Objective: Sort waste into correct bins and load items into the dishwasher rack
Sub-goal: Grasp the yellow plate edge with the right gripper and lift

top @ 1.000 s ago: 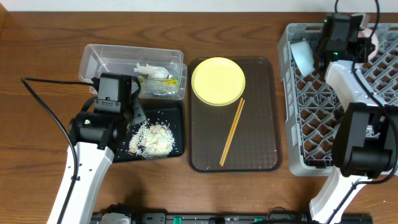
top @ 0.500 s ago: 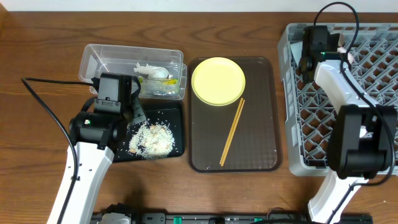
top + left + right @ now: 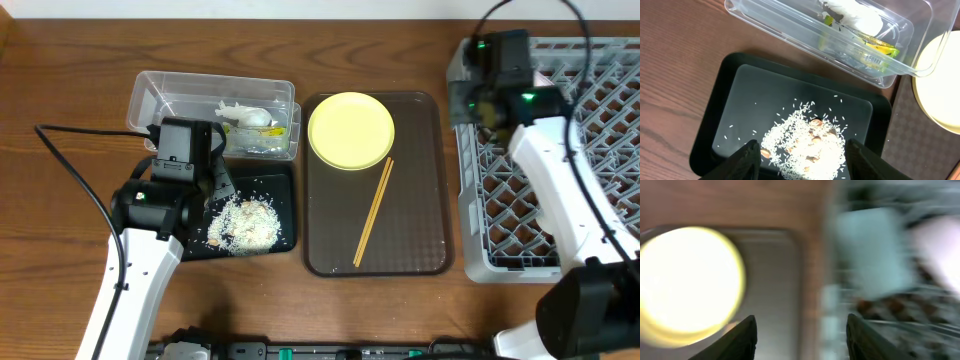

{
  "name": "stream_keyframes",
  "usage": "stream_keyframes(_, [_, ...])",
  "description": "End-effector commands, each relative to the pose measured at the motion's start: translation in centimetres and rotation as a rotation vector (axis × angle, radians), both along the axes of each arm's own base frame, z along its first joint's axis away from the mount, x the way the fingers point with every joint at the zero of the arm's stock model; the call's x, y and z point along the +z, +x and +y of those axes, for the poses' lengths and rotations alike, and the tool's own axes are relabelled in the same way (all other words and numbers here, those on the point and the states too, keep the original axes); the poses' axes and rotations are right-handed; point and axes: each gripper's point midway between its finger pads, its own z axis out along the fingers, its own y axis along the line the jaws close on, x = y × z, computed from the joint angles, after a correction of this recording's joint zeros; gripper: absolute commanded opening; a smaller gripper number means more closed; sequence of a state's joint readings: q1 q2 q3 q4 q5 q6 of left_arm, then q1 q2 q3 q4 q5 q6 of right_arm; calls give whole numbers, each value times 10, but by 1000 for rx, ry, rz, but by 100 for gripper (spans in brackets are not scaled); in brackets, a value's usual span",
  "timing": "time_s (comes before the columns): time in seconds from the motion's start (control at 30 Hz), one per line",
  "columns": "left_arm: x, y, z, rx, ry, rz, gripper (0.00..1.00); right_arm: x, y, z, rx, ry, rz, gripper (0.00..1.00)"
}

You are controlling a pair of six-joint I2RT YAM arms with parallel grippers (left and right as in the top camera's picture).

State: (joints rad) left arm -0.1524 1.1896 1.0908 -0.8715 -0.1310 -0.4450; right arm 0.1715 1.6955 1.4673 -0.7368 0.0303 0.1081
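Note:
My left gripper point(image 3: 802, 150) point(image 3: 218, 188) hangs open well above the rice clump on the black tray point(image 3: 725, 105). Wrapper scraps point(image 3: 855, 20) point(image 3: 250, 120) lie in the clear tub point(image 3: 170, 95). My right gripper point(image 3: 801, 330) point(image 3: 468, 100) is open and empty above the left edge of the grey rack point(image 3: 560, 200). Its view is blurred. It shows the yellow plate point(image 3: 690, 280) point(image 3: 350, 130) at left and a light blue cup point(image 3: 870, 250) in the rack. Chopsticks point(image 3: 373, 212) lie on the brown tray.
The brown serving tray point(image 3: 420, 240) sits between the bins and the rack. A pale pinkish-white object point(image 3: 940, 245) shows blurred in the rack beside the cup. A black cable point(image 3: 70, 170) loops over the table at left.
My right gripper has opened and swung left from the rack's far corner to its left edge. The left arm has not moved.

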Motion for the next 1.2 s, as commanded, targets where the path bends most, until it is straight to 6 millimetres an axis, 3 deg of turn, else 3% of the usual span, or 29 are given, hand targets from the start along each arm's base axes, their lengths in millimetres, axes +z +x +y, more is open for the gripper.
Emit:
stream_keyframes(0.0, [0, 0, 3, 14, 8, 3, 57, -21, -10, 51, 71, 156, 92, 55])
stream_keyframes(0.37, [0, 0, 3, 14, 8, 4, 57, -132, -7, 72, -152, 122, 297, 52])
stream_keyframes(0.6, [0, 0, 3, 14, 8, 4, 57, -172, 5, 97, -142, 189, 310, 46])
stream_keyframes(0.67, [0, 0, 3, 14, 8, 3, 57, -178, 6, 101, -136, 187, 311, 38])
stream_keyframes(0.73, [0, 0, 3, 14, 8, 4, 57, -178, 5, 102, -138, 189, 315, 19])
stream_keyframes(0.83, [0, 0, 3, 14, 8, 4, 57, -173, 9, 103, -140, 197, 293, 3])
stream_keyframes(1.0, [0, 0, 3, 14, 8, 4, 57, -137, 24, 94, -125, 217, 205, 1])
stream_keyframes(1.07, [0, 0, 3, 14, 8, 4, 57, -111, 31, 84, -103, 206, 144, 1])
stream_keyframes(1.17, [0, 0, 3, 14, 8, 4, 57, -63, 37, 51, -132, 139, 34, 1])
